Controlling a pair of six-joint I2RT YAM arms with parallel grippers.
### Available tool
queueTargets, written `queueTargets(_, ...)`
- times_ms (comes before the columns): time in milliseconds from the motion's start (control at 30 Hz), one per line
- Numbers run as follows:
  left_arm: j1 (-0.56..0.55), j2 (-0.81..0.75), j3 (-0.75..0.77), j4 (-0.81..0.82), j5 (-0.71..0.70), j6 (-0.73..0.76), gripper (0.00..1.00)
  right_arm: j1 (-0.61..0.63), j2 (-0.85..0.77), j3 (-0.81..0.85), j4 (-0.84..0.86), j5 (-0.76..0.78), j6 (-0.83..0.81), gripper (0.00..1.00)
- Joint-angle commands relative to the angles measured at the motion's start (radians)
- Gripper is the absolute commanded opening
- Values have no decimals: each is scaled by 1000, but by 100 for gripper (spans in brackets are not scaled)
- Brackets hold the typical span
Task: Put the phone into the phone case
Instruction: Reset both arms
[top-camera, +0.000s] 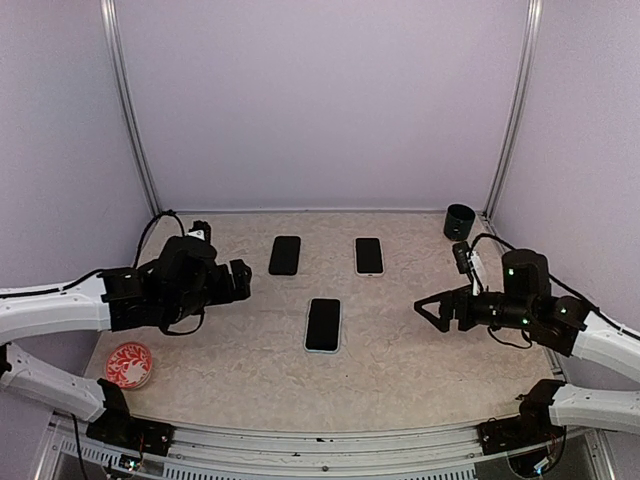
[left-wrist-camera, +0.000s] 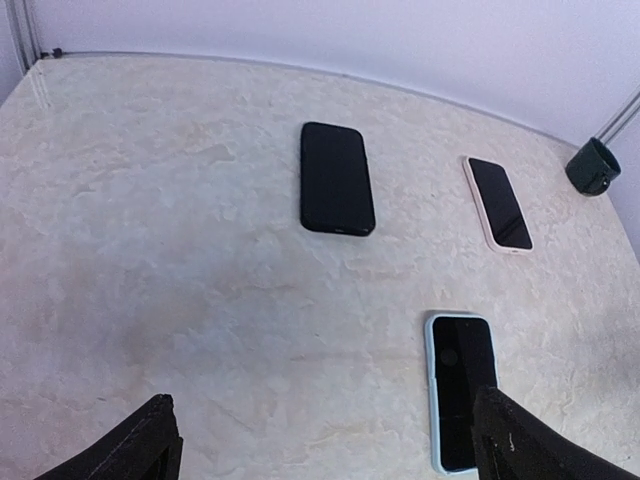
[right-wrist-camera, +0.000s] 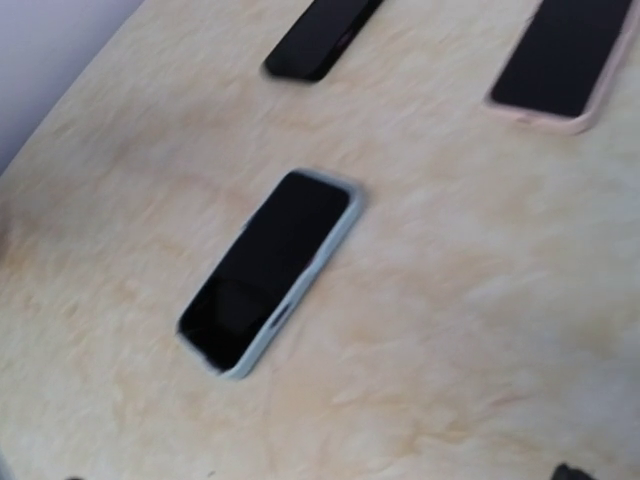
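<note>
Fingertips (left-wrist-camera: 145, 445) of right pincer (left-wrist-camera: 330, 450) barely in view; pale-cased phone (right-wrist-camera: 270, 270) blurry.

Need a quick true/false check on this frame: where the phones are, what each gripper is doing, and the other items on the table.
1. The black phone, pink-rimmed phone and blue-rimmed phone all lie flat on the table. True.
2. The left gripper holds the black phone. False: it is open and empty, and the black phone lies apart from it.
3. The right gripper is open and holds nothing. True.
4. The cup stands at the near left corner. False: it is at the far right corner. The red dish is near left.
5. The blue-rimmed phone lies nearest the arms' bases. True.
</note>
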Motion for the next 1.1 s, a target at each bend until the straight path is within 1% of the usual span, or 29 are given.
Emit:
queueTargets(0, 70, -209, -151, 190, 33, 180, 99, -10, -93, -37, -46, 146, 6, 100)
queueTargets(33, 83, -279, -184, 210, 35, 200, 99, -10, -114, -43, -45, 166, 13, 100)
queueTargets(100, 108, -365, -230, 223, 23, 228, 99, -10, -148, -51, -50, 214, 22, 100)
queueTargets(200, 135, -465, -265, 206, 2, 264, 99, -10, -185, -53, -64, 278, 25, 100)
queueTargets(333, 146, -517, -284, 182, -39, 300, 99, -10, -216, -54, -78, 338, 12, 100)
queueTargets(533, 146, -538, -322, 177, -121, 287, 99, -10, -258, -71, -88, 448, -20, 100)
queueTargets(600, 146, -575, -360, 214, -144, 286, 99, -10, -284, -81, -87, 504, -12, 100)
queueTargets(667, 146, -626, -400, 265, -151, 300, 99, -10, -321, -109, -54, 509, -43, 100)
queueTargets(833, 145, -763, -504, 355, -193, 346, 99, -10, -412, -161, -10, 590, -65, 100)
queueTargets(967, 145, -826, -562, 414, -207, 395, 99, -10, -451, -189, 24, 656, -96, 100)
queueTargets(1067, 146, -844, -582, 446, -221, 437, 99, -10, -475, -206, 57, 691, -134, 100)
